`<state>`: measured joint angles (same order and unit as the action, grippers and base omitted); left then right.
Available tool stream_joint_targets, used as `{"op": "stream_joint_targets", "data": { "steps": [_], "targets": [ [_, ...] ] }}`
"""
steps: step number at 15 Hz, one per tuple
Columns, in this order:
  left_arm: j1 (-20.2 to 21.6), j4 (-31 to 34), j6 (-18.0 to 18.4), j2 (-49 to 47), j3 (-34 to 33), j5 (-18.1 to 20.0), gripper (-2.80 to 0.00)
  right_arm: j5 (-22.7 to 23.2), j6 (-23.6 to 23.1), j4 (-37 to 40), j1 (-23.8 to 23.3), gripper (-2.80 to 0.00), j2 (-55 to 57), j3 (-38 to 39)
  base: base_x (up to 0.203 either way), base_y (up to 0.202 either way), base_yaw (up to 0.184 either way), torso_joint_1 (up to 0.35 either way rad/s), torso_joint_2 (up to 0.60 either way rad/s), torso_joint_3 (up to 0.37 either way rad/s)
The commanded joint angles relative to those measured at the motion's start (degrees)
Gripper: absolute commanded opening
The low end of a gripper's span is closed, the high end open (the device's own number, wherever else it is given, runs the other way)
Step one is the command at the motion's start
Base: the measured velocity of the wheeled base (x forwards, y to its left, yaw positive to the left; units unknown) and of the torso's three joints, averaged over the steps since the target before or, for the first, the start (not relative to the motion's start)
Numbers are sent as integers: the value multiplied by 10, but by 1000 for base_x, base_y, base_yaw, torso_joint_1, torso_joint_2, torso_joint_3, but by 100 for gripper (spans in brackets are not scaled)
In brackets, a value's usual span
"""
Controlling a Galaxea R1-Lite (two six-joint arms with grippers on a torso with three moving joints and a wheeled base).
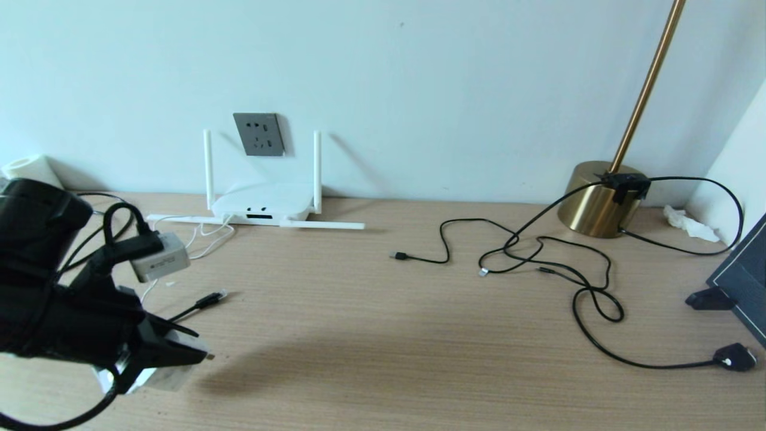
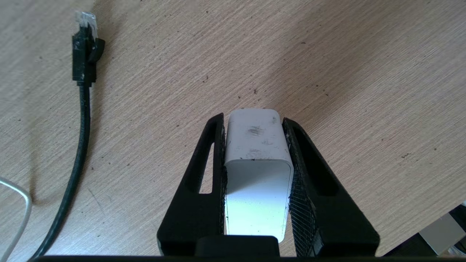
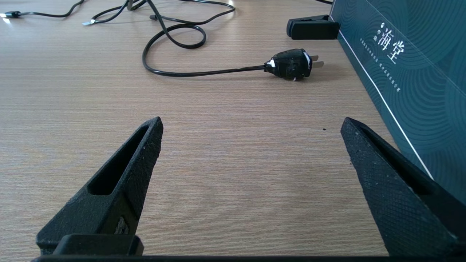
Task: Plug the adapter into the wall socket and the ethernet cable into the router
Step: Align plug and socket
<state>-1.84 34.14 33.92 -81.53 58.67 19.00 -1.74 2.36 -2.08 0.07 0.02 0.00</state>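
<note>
The adapter, a small white rounded cube, sits clamped between the two black fingers of the left gripper, whose jaws press flat on its opposite sides; in the head view the same adapter hangs just above the wooden desk, well forward and left of the router. That router, flat and white with two antennas upright and two lying flat, stands against the wall directly below the dark grey wall socket. Between the held adapter and the router lies the black plug of the ethernet cable, with its clear tip, resting on the desk; in the left wrist view this ethernet cable lies beside the gripper, apart from it. A second greyish block with a black lead plugged into it lies nearer the router, thin white cords trailing around it. Far right of the router, loose black cables loop in front of a brass lamp base. The right gripper hovers low over bare desk with its jaws spread wide and empty, a black two-pin plug and a dark teal box ahead of it.
</note>
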Motion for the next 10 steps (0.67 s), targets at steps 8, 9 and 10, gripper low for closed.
{"op": "stream_joint_targets", "data": {
  "steps": [8, 9, 10],
  "targets": [
    [0, -16, 5, -39, -10, -5, 0, 0, 0, 0, 0, 0, 0, 6, 0, 0, 0, 0, 0, 0],
    [0, -16, 5, -33, -11, -5, 0, 0, 0, 0, 0, 0, 0, 6, 0, 0, 0, 0, 0, 0],
    [0, -15, 6, -24, -11, -5, 0, 0, 0, 0, 0, 0, 0, 6, 0, 0, 0, 0, 0, 0]
  ]
}}
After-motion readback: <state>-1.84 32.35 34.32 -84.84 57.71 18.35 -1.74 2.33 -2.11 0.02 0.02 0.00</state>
